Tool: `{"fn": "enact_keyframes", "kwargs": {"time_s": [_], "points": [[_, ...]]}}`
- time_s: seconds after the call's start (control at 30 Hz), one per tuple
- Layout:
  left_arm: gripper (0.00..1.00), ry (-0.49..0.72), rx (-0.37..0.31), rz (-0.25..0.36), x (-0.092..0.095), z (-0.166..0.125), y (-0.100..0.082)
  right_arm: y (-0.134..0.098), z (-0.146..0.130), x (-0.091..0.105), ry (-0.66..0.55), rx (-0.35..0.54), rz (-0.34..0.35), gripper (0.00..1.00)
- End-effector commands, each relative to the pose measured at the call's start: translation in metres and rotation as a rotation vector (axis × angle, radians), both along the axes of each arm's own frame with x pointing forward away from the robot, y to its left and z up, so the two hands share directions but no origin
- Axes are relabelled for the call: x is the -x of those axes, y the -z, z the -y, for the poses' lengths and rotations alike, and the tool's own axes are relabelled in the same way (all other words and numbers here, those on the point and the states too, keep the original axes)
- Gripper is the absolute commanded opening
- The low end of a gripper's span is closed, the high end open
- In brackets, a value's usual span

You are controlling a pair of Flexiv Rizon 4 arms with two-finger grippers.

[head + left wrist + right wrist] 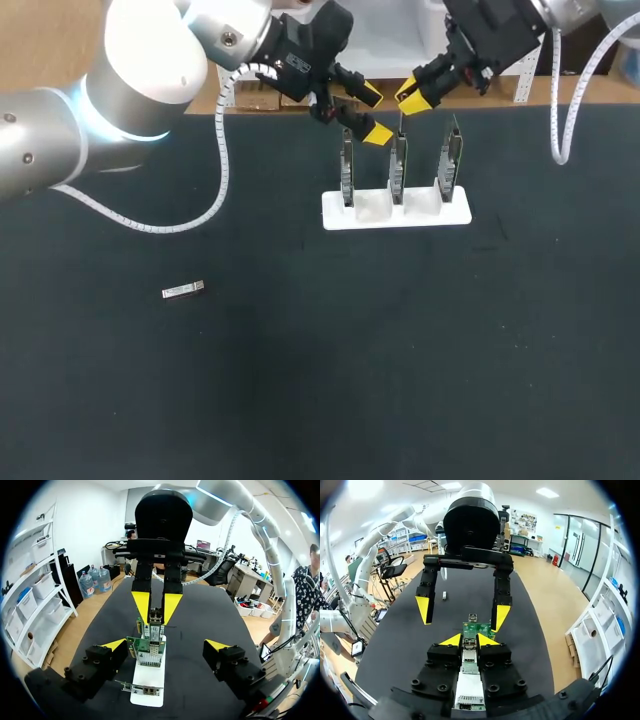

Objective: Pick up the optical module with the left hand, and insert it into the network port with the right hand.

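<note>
My right gripper [410, 98] is shut on a small silver optical module [469, 659], held right above the top of the middle network card [398, 160]. From the left wrist it shows as the right gripper [156, 611] pinching the module [156, 616] over the green cards [149, 652]. My left gripper [373, 114] hangs open next to it, above the left card [347, 170], with nothing between its fingers [114, 645]. A second optical module [183, 290] lies flat on the black table at the left. I cannot tell whether the held module touches the port.
A white stand [395, 212] holds three upright network cards at the table's back middle, the right one [450, 160] unattended. Both grippers crowd the space above it. The left arm's white cable [215, 190] loops down over the table.
</note>
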State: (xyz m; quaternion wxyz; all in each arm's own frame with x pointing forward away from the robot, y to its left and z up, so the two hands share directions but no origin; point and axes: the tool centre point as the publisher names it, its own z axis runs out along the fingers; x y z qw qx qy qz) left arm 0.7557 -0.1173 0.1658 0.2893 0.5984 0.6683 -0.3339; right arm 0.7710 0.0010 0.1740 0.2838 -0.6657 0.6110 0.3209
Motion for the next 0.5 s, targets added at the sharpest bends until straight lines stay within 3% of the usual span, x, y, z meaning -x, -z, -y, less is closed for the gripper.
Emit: {"fn": "enact_keyframes", "kwargs": {"time_s": [0.03, 0.5], "points": [[1.00, 0.002, -0.003, -0.001, -0.0013, 0.0003, -0.0001, 0.0009, -0.0026, -0.0011, -0.003, 0.002, -0.004, 0.00], [1.00, 0.002, -0.003, -0.001, -0.0013, 0.0003, -0.0001, 0.0040, -0.0011, 0.0000, 0.001, 0.009, -0.011, 0.00]]}}
